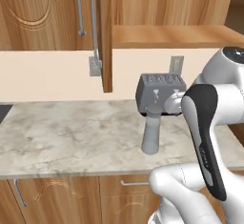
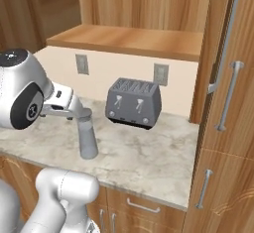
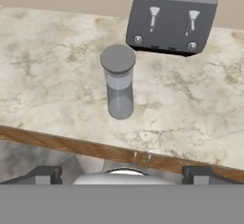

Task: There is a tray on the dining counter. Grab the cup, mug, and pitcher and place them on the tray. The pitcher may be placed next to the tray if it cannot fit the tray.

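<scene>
Your tool [image 3: 122, 173] is wide apart and holding nothing; the two dark fingertips [image 3: 45, 174] sit far to either side at the bottom of the hand view.

Step in hand, as I read it: the approach to the tall plain grey cylindrical pitcher [image 3: 118, 82], before any grasp. It stands upright on the beige marble tabletop [image 3: 57, 75], ahead of the tool and below it, roughly centred between the fingers but well clear of both. The wooden front edge of the tabletop lies between tool and pitcher in the hand view.

Just behind the pitcher, offset to one side, is the boxy grey four-slot toaster [image 3: 172, 18]. Near, not touching.

In the right base view the wrist [image 2: 64, 105] sits beside the pitcher's neck [image 2: 85, 115]; can't tell from there whether they touch.

Next move, my judgement:
- Advance over the edge, keep the pitcher centred between the fingers.
- Drop to body height; a grip below the neck looks safest.
- Close only once both fingers bracket it.
- Tall and narrow, so a bump from one finger could tip it towards the toaster.
</scene>
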### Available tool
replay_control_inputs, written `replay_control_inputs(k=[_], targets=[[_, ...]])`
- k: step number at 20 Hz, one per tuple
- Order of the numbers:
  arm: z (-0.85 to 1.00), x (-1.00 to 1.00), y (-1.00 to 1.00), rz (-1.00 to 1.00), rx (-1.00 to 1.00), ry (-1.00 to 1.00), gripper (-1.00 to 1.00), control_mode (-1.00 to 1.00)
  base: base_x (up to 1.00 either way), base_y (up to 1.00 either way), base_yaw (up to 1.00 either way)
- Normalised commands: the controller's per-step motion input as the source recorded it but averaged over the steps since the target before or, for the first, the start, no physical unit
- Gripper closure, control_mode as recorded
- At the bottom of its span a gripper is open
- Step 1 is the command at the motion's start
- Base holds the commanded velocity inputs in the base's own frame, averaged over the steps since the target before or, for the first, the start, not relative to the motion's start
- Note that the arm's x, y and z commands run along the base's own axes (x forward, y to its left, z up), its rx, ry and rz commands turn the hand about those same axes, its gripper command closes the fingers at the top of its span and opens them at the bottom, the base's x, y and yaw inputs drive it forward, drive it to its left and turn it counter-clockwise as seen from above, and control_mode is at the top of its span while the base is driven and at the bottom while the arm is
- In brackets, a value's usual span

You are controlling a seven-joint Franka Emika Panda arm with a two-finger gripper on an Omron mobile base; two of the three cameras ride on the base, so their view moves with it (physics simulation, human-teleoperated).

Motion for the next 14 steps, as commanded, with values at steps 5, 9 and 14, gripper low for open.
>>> replay_control_inputs(k=[5,9,14], targets=[[0.0,0.0,0.0,0.0,0.0,0.0,-1.0,1.0,0.47,0.0,0.07],[0.0,0.0,0.0,0.0,0.0,0.0,-1.0,1.0,0.25,0.0,0.04],[-0.12,0.2,0.0,0.0,0.0,0.0,-1.0,-1.0,0.13,0.0,0.0]])
